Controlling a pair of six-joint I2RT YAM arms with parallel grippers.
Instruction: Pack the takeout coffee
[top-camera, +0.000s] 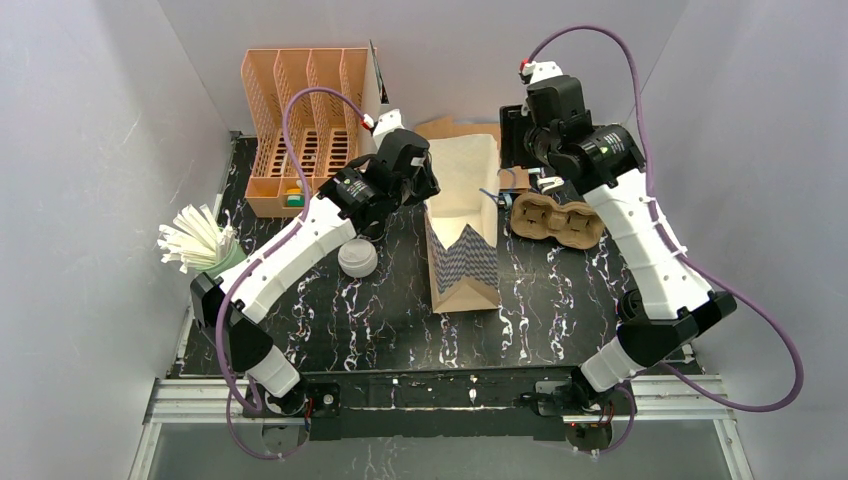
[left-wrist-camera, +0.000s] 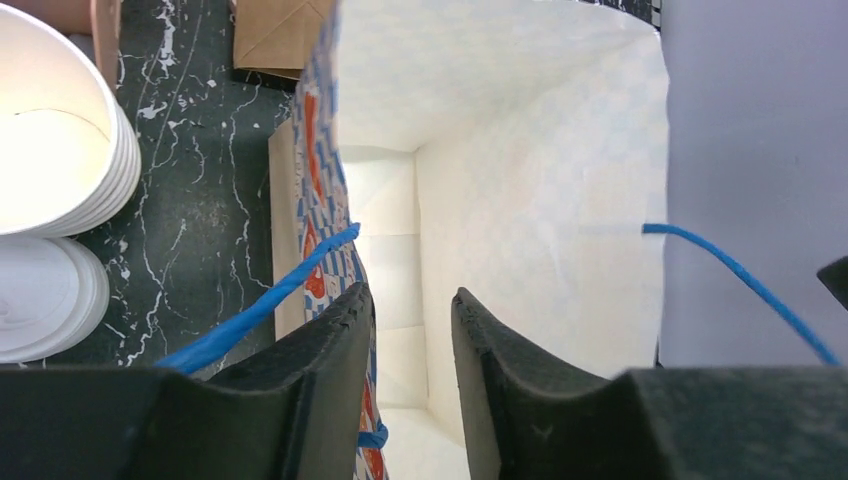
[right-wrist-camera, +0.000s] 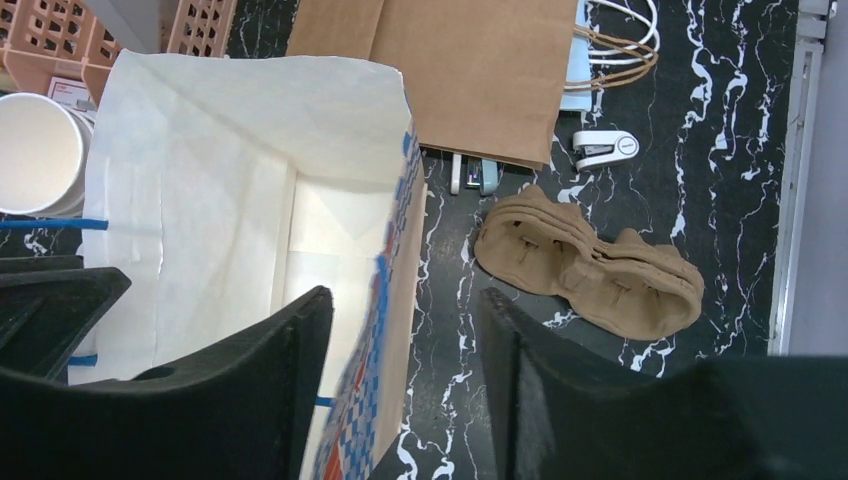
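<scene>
A checked paper bag (top-camera: 462, 225) stands open at the table's middle. My left gripper (left-wrist-camera: 410, 300) is open over its left rim; the bag wall (left-wrist-camera: 345, 250) lies against the left finger, apart from the other. My right gripper (right-wrist-camera: 405, 300) is open astride the right rim, with the wall (right-wrist-camera: 395, 290) loose in the gap. The takeout coffee shows as a stack of open white cups (left-wrist-camera: 50, 150) and round white lids (left-wrist-camera: 40, 295) left of the bag; the lids (top-camera: 357, 258) also show from above. The brown pulp tray (top-camera: 557, 222) lies empty right of the bag (right-wrist-camera: 590, 265).
An orange slotted organiser (top-camera: 300, 130) stands at the back left. A green cup of white straws (top-camera: 205, 245) sits at the left edge. A flat brown paper bag (right-wrist-camera: 470, 70) and a small white stapler (right-wrist-camera: 605, 148) lie behind the tray. Blue bag handles (left-wrist-camera: 740, 275) hang loose.
</scene>
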